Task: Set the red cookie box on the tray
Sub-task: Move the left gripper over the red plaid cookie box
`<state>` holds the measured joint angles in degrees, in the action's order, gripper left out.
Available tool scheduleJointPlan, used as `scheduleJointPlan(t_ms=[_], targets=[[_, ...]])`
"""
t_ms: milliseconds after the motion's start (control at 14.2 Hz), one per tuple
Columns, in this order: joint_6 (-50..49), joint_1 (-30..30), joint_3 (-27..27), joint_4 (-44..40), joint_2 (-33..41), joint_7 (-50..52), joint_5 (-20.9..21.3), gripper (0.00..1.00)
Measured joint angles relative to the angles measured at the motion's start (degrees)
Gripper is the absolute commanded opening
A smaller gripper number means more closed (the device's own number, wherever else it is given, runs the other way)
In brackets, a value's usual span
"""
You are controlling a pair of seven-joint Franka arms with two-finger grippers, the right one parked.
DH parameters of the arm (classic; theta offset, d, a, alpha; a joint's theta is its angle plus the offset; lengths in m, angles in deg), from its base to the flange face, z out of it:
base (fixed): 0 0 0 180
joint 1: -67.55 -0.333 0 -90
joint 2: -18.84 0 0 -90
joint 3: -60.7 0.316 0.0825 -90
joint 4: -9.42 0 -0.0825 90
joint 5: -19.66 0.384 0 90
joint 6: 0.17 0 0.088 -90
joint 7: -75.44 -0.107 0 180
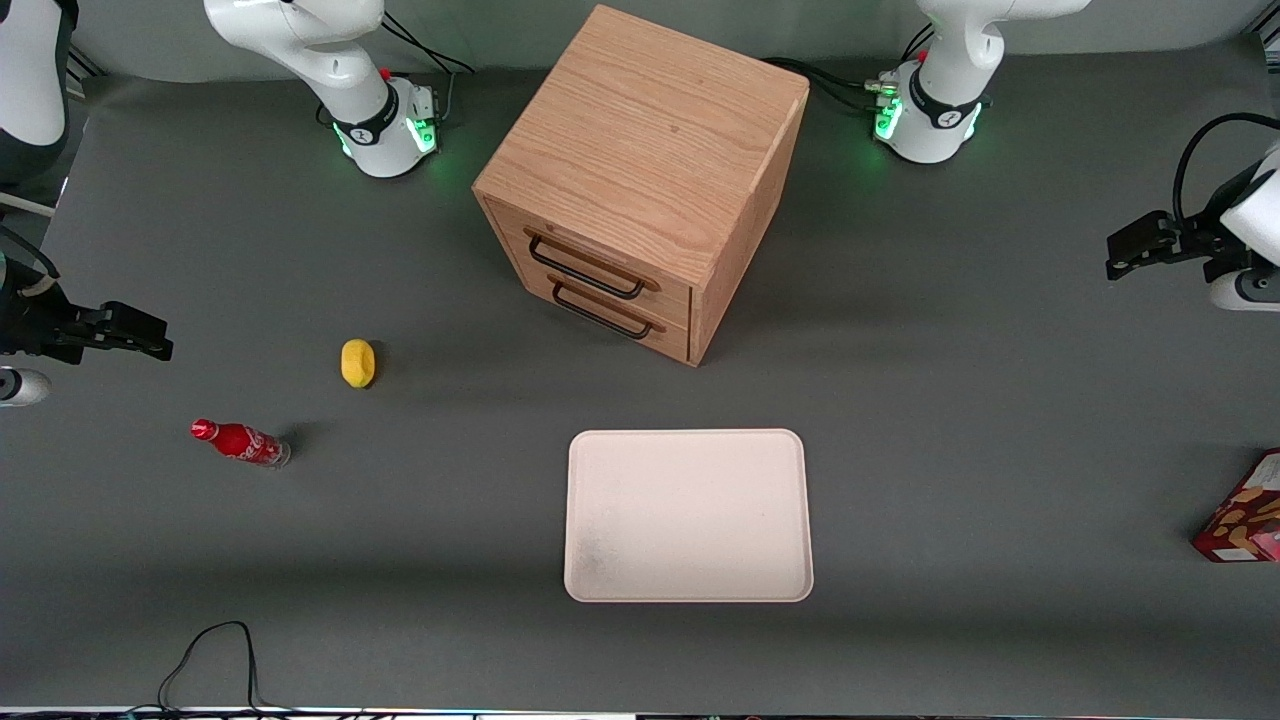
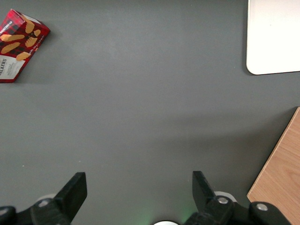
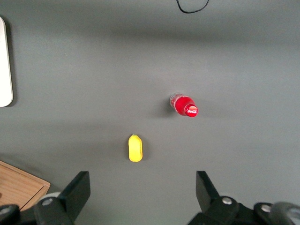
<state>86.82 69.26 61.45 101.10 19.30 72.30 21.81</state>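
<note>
Red cookie box [image 1: 1244, 512] at the working arm's end of the table, partly cut off at frame edge in front view, well apart from tray [image 1: 688, 515]; nothing on tray yet. Risks: long narrow carton, so an off-centre pinch could let it swing or slip; long carry to tray. Gripper [image 2: 139, 187] hovering high over bare table [image 2: 140, 117], fingers spread wide, empty, box not between them. Wooden drawer cabinet [image 1: 640, 180] farther from camera than tray.
</note>
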Motion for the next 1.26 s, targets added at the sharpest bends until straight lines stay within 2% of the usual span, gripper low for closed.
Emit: scheduleJointPlan(t_ms=[914, 1265], targets=[[-0.49, -0.26, 0.48, -0.01, -0.23, -0.01, 0.01, 1.0], [5.85, -7.8, 1.36, -0.21, -4.53, -9.04, 0.01, 1.0]])
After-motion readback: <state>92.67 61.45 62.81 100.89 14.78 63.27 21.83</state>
